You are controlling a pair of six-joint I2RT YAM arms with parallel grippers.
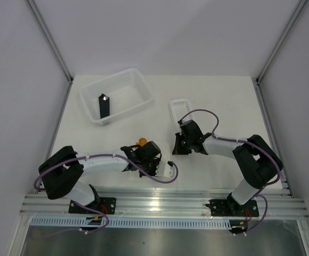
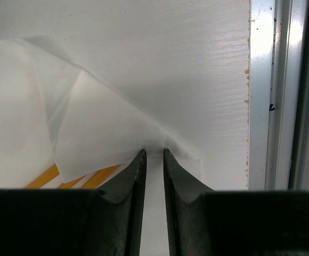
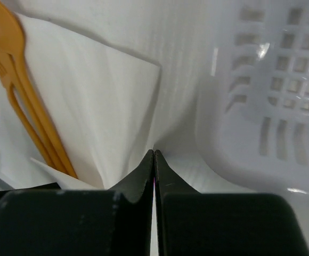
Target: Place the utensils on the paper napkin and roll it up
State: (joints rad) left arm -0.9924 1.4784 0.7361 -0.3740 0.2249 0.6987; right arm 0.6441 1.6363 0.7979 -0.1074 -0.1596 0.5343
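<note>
Checking the top view first: the left end effector (image 1: 146,160) and right end effector (image 1: 182,143) sit low over the surface (image 1: 224,106), near each other. A spot of orange from the utensils (image 1: 141,141) shows at the left wrist. The napkin cannot be told from the white surface here.

Left wrist view: the paper napkin (image 2: 90,128) lies folded over the utensils, and only the orange handle ends show below its edge. A raised fold tents up into the tips, and the jaws are closed to a narrow slot on it. Judgement: the edge is lifted so the sheet can be turned over the utensils to start the roll.

Right wrist view: the jaws are fully together. The napkin's edge passes just left of the tips and does not look pinched there. The utensils lie side by side on the sheet, left of the tips. A white slotted container (image 3: 261,106) stands to the right.
</note>
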